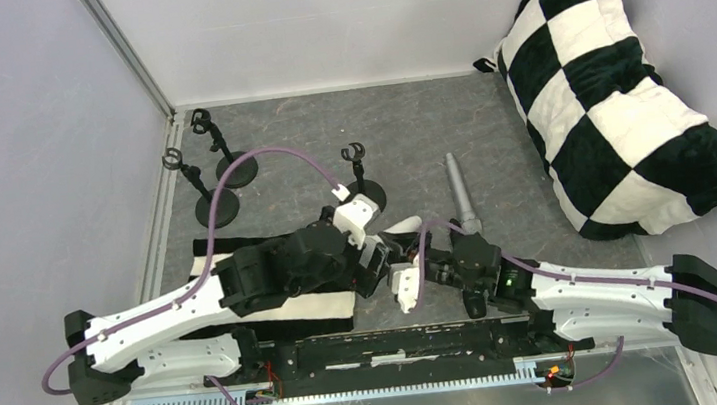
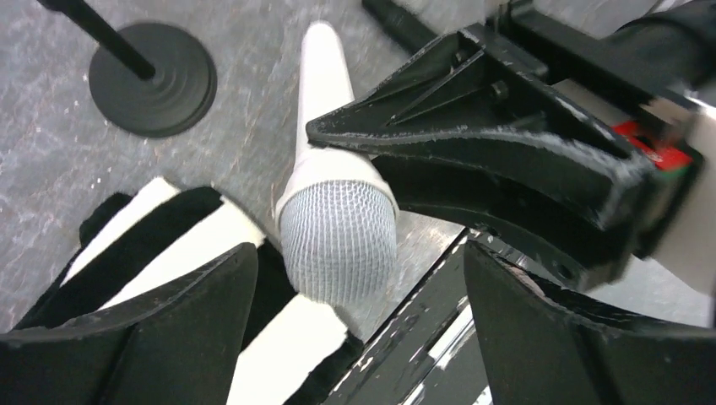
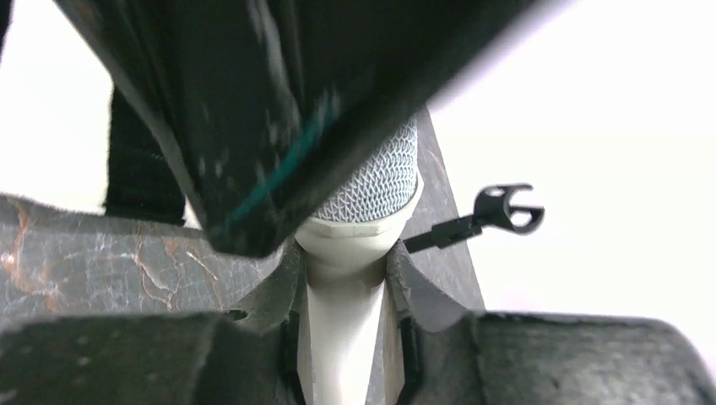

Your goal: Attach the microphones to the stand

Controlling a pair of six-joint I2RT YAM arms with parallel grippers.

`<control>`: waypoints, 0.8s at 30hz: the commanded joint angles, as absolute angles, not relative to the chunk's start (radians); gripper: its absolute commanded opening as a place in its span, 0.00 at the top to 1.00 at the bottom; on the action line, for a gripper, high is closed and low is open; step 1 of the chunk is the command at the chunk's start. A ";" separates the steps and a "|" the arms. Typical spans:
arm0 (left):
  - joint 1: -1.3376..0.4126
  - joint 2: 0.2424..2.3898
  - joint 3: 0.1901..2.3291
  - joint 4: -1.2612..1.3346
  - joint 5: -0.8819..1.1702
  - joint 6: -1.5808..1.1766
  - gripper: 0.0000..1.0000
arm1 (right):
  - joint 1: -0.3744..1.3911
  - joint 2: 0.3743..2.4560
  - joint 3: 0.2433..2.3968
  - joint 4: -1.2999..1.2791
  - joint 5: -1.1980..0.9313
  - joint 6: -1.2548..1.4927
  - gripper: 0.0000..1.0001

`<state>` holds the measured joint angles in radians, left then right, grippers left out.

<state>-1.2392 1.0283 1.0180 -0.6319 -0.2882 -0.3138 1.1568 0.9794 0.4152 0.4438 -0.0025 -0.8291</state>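
We see the right gripper (image 3: 344, 270) clamped tight on the white stick microphone with a rounded mesh head (image 2: 325, 181), gripping its body just below the head, close to the middle of the table's near edge. The left gripper (image 2: 359, 253) stands wide, one finger on each side of the mesh head, with a gap on both sides. Under the left arm, a black-and-white striped cloth (image 1: 296, 315) lies along the near edge.

Three black round-based microphone stands (image 1: 229, 156) (image 1: 203, 194) (image 1: 362, 182) stand upright, two by the far-left corner of the grey mottled table (image 1: 407, 127) and the third just beyond the grippers. A silver-grey stick microphone (image 1: 461, 195) lies flat just past the right gripper. A black-and-white checkered soft bag (image 1: 614, 85) fills the far-right corner. We see bare tabletop between the stands and the bag.
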 commanded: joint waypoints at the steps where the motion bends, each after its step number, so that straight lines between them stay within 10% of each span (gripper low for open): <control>1: -1.243 0.929 1.014 -0.487 -0.312 -0.285 0.00 | 1.160 0.907 0.372 0.641 0.176 -0.626 1.00; 8: -1.244 0.817 0.935 -0.355 -0.376 -0.276 0.00 | 1.146 0.791 0.376 0.639 0.616 -0.146 1.00; 24: -1.244 0.888 0.825 0.046 -0.292 -0.121 0.00 | 1.109 0.689 0.541 0.549 0.506 0.617 1.00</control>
<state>-1.2411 0.8425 0.8005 -0.0898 -0.3252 -0.2188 1.1103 0.6979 0.4915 0.5148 0.5472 0.4091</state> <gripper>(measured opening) 0.996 0.380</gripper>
